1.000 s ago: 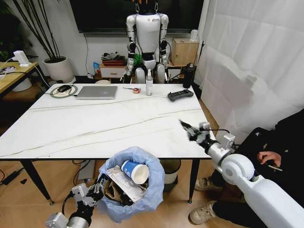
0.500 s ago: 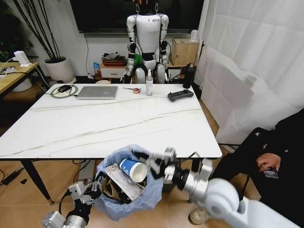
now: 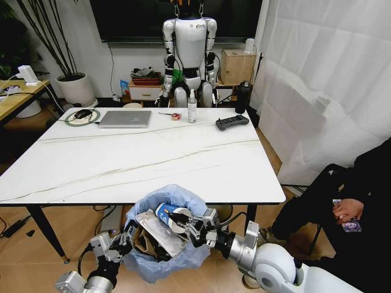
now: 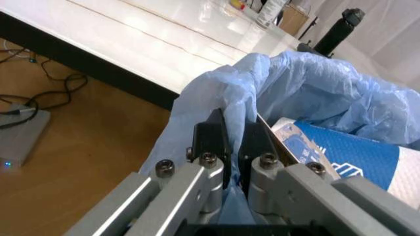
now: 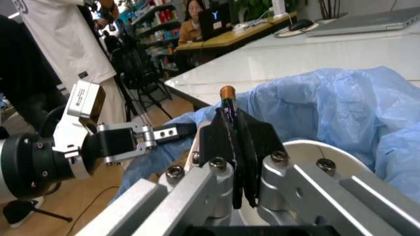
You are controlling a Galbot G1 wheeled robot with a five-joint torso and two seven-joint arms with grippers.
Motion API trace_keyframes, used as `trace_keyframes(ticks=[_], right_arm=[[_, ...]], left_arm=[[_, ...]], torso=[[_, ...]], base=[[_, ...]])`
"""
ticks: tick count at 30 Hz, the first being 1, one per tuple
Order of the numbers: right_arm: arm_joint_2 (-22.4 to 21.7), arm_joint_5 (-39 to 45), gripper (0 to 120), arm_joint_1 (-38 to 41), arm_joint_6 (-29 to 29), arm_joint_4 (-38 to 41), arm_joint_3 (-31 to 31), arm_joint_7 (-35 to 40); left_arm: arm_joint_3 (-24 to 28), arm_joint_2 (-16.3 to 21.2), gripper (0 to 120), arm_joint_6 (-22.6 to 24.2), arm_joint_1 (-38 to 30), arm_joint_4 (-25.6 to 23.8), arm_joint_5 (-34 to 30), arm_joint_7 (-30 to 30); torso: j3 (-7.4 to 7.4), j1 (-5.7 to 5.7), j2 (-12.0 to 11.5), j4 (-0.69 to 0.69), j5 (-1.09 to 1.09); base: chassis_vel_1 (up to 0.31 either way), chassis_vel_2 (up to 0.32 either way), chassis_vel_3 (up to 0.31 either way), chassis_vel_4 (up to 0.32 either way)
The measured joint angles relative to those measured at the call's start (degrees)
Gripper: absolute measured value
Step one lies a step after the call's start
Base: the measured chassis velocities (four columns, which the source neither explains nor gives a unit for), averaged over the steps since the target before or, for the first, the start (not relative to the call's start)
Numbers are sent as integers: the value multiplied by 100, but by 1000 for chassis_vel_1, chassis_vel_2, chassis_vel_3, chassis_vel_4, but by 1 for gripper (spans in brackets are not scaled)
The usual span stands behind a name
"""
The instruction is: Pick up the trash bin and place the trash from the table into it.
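Bottom centre — right gripper [image 3: 183, 221], jaws clenched on a dark wrapper [image 5: 229, 105], hangs over the trash bin [image 3: 177, 201]; left gripper [image 3: 127, 240] pinches its rim — let go well inside.

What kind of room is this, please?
Probably a robotics lab or office. A humanoid robot stands by the far wall, a laptop and a black controller lie on the marble-look table, and a wooden desk stands at the side.

left gripper [image 4: 233, 147] clamped, right gripper [image 5: 235, 142] clamped
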Motion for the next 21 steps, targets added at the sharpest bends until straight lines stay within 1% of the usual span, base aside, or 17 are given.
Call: trace_keyframes(ticks=[9,17,18,19,20,21], right_arm=[[129,-11,0,249,55,-171,-235,-9],[124,-56,0,218,88,-189,-270,-14],[112,-78,3,193,97,-176,-254,-13],[104,-95,9,173,102,-163,-243,-13],[98,-112,10,156,105,-156,-235,-13],[95,-127,14,145,107,-153,-230,-13]], left_arm=[[30,-2,0,5,-9,32,1,-1],[4,12,0,13,-9,29,-12,-1],[2,14,0,15,-12,28,-18,-1],[2,16,0,17,-13,27,-20,-1],[2,16,0,19,-15,26,-22,-1],[2,17,0,21,-17,26,-23,-1]], torso=[[0,0,0,1,0],[0,0,0,1,0],[0,0,0,0,-1],[0,0,0,0,0],[0,0,0,0,0],[0,0,0,0,0]], base=[[0,0,0,0],[0,0,0,0],[0,0,0,0],[0,0,0,0],[0,0,0,0],[0,0,0,0]])
